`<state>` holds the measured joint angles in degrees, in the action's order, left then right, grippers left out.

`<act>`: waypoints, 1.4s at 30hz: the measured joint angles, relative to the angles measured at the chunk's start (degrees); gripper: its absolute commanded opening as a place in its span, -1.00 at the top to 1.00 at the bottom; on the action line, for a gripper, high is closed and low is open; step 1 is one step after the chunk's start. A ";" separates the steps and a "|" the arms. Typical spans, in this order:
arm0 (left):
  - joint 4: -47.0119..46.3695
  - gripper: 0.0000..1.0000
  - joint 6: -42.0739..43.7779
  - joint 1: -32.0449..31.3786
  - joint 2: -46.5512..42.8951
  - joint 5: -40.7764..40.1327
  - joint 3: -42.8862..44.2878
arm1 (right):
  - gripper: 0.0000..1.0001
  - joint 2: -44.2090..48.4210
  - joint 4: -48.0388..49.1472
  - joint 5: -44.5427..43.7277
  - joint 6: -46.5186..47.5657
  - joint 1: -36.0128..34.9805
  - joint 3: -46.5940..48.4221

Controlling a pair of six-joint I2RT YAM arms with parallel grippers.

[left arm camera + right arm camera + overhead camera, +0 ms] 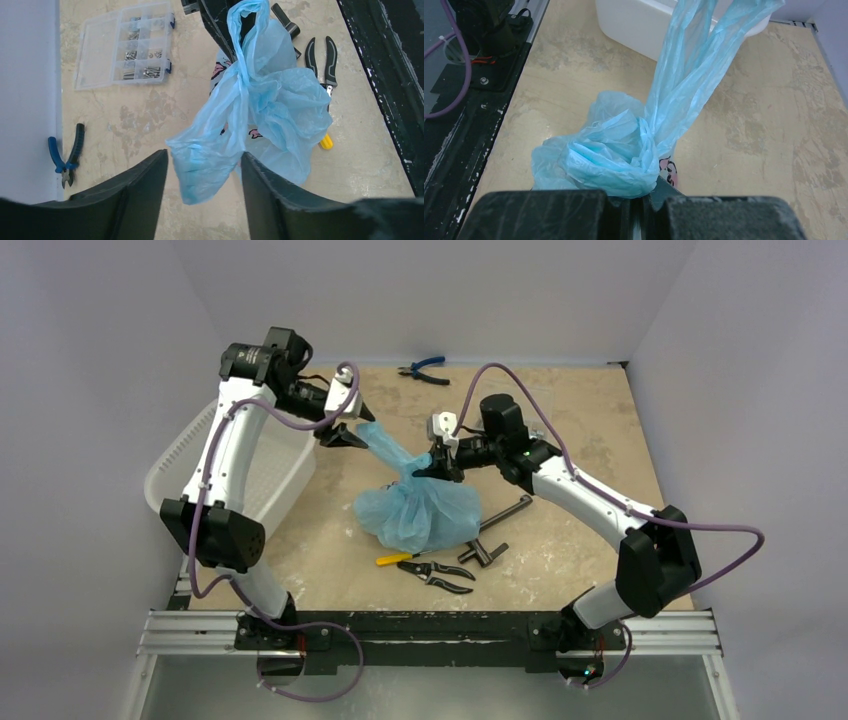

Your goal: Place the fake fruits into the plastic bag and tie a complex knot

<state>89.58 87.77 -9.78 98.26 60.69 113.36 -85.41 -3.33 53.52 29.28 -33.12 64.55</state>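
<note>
The light-blue plastic bag (420,512) lies bulging at the table's middle. The fake fruits are hidden; none shows in any view. One long strip of the bag's film (385,445) stretches up and left to my left gripper (347,436). In the left wrist view that gripper (205,155) is open, and the strip's loose end (205,165) hangs between the fingers (142,185) without being pinched. My right gripper (432,468) is shut on bunched film at the bag's neck (624,165). Two strips (689,75) rise from a twisted bunch (646,135) there.
A white perforated tub (190,465) stands at the left. Blue pliers (425,368) lie at the back. Black pliers (440,575), a yellow-handled tool (392,560) and a dark metal handle (500,525) lie close to the bag. A clear compartment box (125,45) shows in the left wrist view.
</note>
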 measured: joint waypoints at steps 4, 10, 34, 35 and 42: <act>0.09 0.92 -0.20 -0.17 0.00 -0.09 -0.59 | 1.00 0.00 -0.07 -0.07 0.09 -0.04 0.00; 0.07 1.00 -3.78 -0.17 -0.37 -0.07 -0.31 | 1.00 0.00 1.49 -3.32 -1.97 -0.09 -0.09; -72.50 1.00 -82.99 -30.69 -17.64 -42.29 -53.31 | 1.00 -0.57 11.89 -27.06 -35.10 -0.72 -3.41; -74.58 1.00 -84.30 -30.58 -16.79 -45.05 -54.16 | 1.00 -0.44 11.91 -27.08 -35.74 -0.13 -3.85; -86.44 1.00 -91.01 -21.70 -14.78 -48.63 -59.19 | 0.78 2.62 11.43 -26.99 -38.93 -0.39 -7.45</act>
<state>3.14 -3.25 -31.48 83.48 12.05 54.17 -82.78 8.10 26.52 -9.65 -33.52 57.10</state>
